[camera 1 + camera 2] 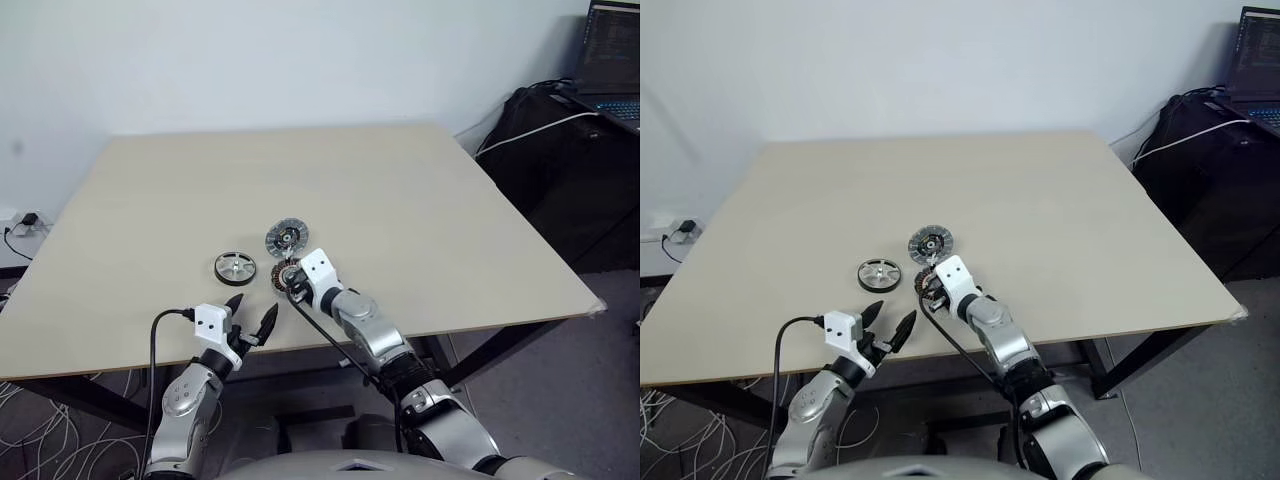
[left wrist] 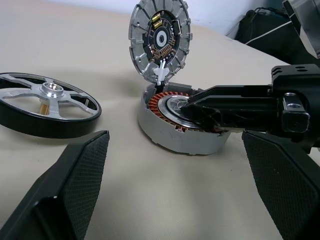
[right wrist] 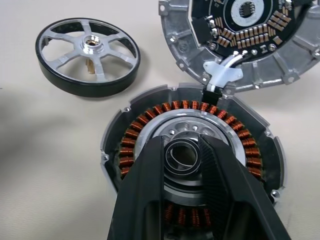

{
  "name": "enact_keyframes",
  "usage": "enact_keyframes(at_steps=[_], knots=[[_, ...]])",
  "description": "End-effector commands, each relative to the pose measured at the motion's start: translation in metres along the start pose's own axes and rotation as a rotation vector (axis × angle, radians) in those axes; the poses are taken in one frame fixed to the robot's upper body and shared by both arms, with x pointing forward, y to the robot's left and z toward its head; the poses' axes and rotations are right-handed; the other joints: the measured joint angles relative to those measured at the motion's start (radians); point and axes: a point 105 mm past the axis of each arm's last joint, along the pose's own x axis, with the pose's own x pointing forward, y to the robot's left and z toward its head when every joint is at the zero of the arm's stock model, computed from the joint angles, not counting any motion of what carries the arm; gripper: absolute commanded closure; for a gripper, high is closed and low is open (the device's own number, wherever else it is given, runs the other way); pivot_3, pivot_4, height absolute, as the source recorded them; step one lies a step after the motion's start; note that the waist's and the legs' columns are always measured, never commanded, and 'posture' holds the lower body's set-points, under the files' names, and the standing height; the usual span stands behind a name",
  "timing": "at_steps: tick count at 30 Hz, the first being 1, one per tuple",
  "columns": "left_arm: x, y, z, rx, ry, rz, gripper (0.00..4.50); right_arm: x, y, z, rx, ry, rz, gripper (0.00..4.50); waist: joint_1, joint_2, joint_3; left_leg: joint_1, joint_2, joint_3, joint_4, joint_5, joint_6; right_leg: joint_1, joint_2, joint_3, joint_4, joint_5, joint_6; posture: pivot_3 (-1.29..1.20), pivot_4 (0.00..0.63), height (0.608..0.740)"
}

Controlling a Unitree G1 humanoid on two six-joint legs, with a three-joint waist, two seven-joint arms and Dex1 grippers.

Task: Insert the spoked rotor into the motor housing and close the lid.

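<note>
Not yet inserted: spoked rotor (image 3: pixel 88 54) lying flat on the table (image 1: pixel 400 200), just beside the motor housing (image 3: pixel 192 165), untouched. Lid (image 2: pixel 160 40) open, propped up at the housing's far edge (joined by a white wire). Right gripper (image 3: pixel 183 150) over the housing's silver centre, nearly clenched, grasping the ring there. Left gripper (image 1: pixel 250 317) released wide, empty, near the table's front edge. Left to do: pick rotor, insert, close lid.

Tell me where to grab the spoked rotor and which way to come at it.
Probably best by the dark outer rim, from straight above. The spoked rotor lies flat on the table, apart from the motor housing, so one finger could drop through a spoke cut-out and the other outside the rim. The open left gripper sits nearest it.
</note>
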Motion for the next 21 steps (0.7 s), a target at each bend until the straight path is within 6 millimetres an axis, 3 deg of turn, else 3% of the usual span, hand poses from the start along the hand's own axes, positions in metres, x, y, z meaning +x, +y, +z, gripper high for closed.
enact_keyframes(at_steps=[1, 19, 20, 21], knots=[[0.0043, 0.0004, 0.0116, 0.002, -0.046, -0.003, 0.0, 0.0035, -0.0032, 0.0172, -0.019, -0.05, -0.009, 3.81, -0.001, 0.0, 0.0, 0.0, 0.0, 0.0, 0.0, 0.0, 0.0, 0.0, 0.0, 0.0, 0.0, 0.0, 0.0, 0.0, 0.0, 0.74], [0.004, 0.0018, 0.0106, -0.005, -0.043, 0.003, 0.0, 0.0079, -0.005, 0.0175, -0.022, -0.04, 0.005, 3.81, -0.001, 0.0, 0.0, 0.0, 0.0, 0.0, 0.0, 0.0, 0.0, 0.0, 0.0, 0.0, 0.0, 0.0, 0.0, 0.0, 0.0, 0.74], [0.004, 0.0016, 0.0106, -0.006, -0.044, 0.002, 0.0, 0.0073, -0.0049, 0.0177, -0.017, -0.044, 0.005, 3.07, -0.001, 0.0, 0.0, 0.0, 0.0, 0.0, 0.0, 0.0, 0.0, 0.0, 0.0, 0.0, 0.0, 0.0, 0.0, 0.0, 0.0, 0.74], [0.0039, 0.0015, 0.0106, -0.007, -0.044, 0.001, 0.0, 0.0066, -0.0045, 0.0182, -0.008, -0.05, 0.006, 2.79, -0.002, 0.0, 0.0, 0.0, 0.0, 0.0, 0.0, 0.0, 0.0, 0.0, 0.0, 0.0, 0.0, 0.0, 0.0, 0.0, 0.0, 0.74]])
